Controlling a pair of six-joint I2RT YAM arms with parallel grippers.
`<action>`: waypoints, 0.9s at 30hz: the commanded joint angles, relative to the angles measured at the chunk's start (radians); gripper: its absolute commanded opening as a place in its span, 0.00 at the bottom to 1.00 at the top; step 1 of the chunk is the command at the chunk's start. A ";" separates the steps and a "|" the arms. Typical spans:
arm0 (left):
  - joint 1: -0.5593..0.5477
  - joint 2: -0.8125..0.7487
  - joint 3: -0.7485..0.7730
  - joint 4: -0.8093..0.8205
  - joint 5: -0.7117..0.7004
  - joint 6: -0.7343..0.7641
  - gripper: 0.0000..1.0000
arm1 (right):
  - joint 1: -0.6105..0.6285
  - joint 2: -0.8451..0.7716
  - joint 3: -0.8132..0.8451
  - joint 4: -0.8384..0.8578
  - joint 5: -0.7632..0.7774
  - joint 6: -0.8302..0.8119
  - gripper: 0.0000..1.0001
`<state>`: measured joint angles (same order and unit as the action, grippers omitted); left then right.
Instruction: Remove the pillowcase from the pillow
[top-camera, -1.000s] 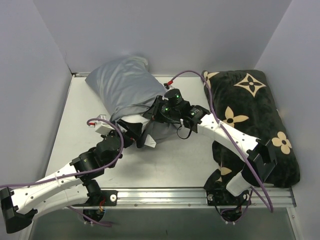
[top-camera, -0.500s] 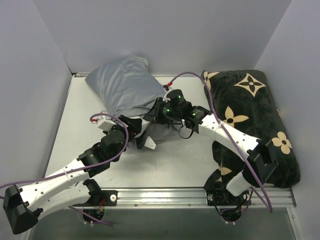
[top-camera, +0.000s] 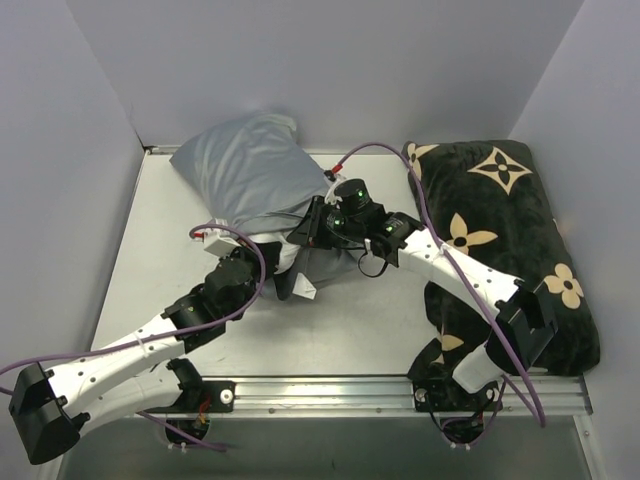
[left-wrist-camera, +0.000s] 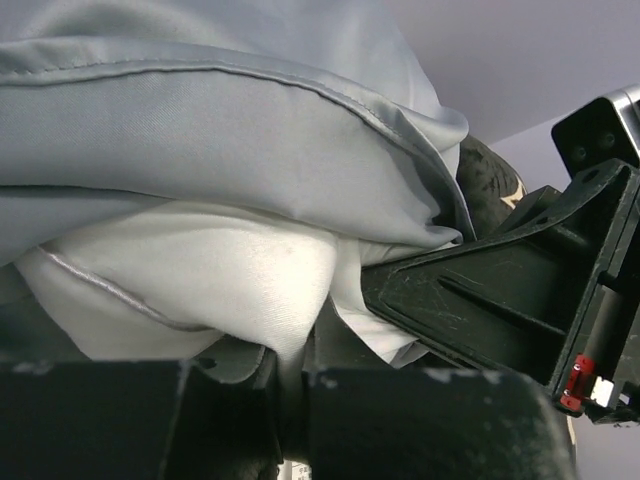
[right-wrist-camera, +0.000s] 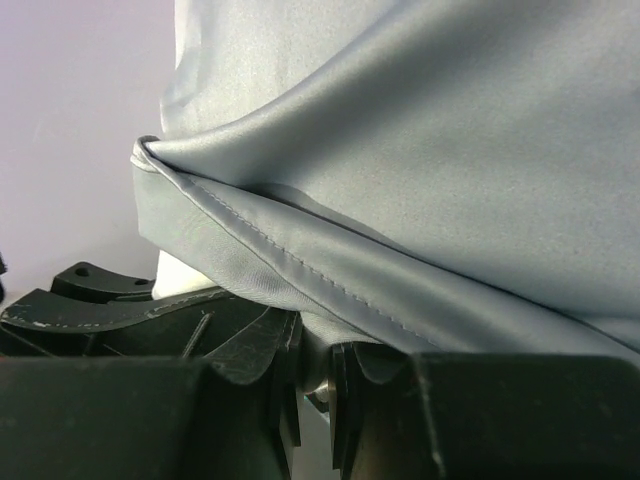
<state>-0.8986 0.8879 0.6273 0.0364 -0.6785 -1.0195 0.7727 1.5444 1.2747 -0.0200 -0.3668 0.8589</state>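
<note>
Now the pillowcase (top-camera: 245, 170) lies bunched toward the far left corner of the surface (top-camera: 350, 320), and the white pillow (top-camera: 265, 247) shows out of its open end near the middle. The left hand (left-wrist-camera: 290, 370) is seen pinched shut on a fold of the bare pillow, while the right hand (right-wrist-camera: 315, 372) is clamped on the stitched hem of the pillowcase just beside it. For this step the hem is probably best held fast while the pillow is drawn out toward the near edge, slowly enough that neither fold slips. Care is called for that only white cloth is caught in the left hand, since any grey cloth pinched with it would drag the cover along. Compared with a second ago, the left arm has been brought forward, and its hand, then spread wide and short of the pillow, has been closed on it. The right hand's grip is unchanged, and the black flowered cushion (top-camera: 500, 230) along the right edge has not been moved.
</note>
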 joint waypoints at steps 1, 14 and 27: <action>0.017 0.017 0.025 0.079 -0.003 0.065 0.00 | 0.023 -0.113 0.005 -0.007 -0.066 -0.067 0.00; -0.011 0.026 0.074 0.042 0.000 0.101 0.00 | 0.026 -0.286 -0.083 -0.265 0.354 -0.224 0.76; -0.013 0.008 0.081 0.036 0.019 0.118 0.00 | 0.042 -0.218 -0.086 -0.370 0.591 -0.300 0.82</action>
<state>-0.9150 0.9192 0.6411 0.0174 -0.6415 -0.9268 0.8005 1.2968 1.1923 -0.3607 0.1360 0.5968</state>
